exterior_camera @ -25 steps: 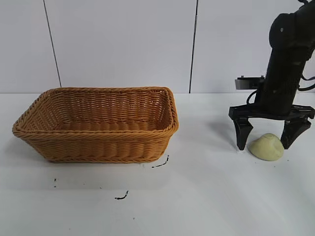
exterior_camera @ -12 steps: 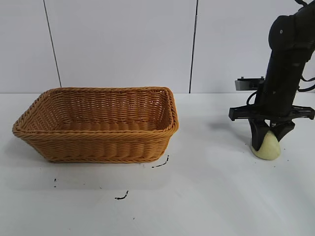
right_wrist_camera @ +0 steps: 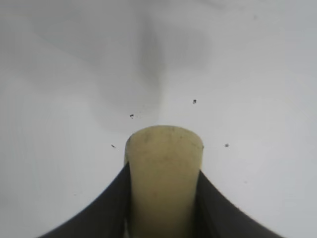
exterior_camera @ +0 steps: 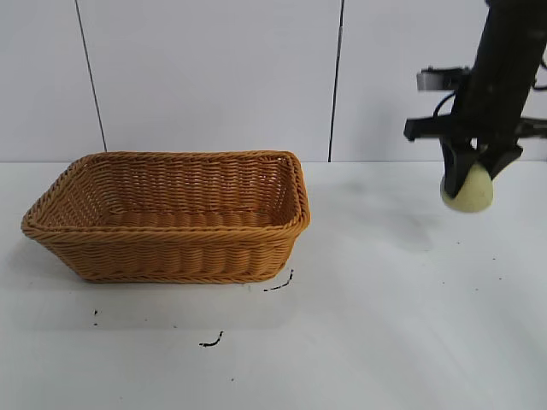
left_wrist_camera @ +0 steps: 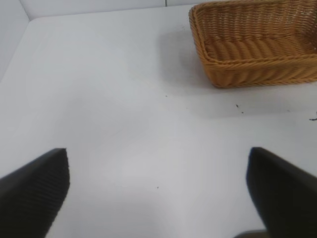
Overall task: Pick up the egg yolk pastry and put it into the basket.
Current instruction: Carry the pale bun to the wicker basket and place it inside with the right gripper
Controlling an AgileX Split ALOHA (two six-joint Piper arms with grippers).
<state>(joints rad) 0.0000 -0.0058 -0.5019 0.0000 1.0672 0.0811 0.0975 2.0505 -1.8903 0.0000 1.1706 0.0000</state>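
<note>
My right gripper (exterior_camera: 469, 173) is shut on the pale yellow egg yolk pastry (exterior_camera: 467, 190) and holds it well above the table at the far right. In the right wrist view the pastry (right_wrist_camera: 163, 173) is squeezed between the two black fingers (right_wrist_camera: 106, 208), with its shadow on the table below. The orange-brown wicker basket (exterior_camera: 85, 231) stands on the table at the left, empty, far from the pastry. It also shows in the left wrist view (left_wrist_camera: 218, 74). My left gripper (left_wrist_camera: 158, 188) is open and empty over bare table, out of the exterior view.
Small black marks (exterior_camera: 211, 342) lie on the white table in front of the basket. A white panelled wall stands behind.
My right gripper shut on the pastry on the table, then lifted it straight up. The basket has not moved.
</note>
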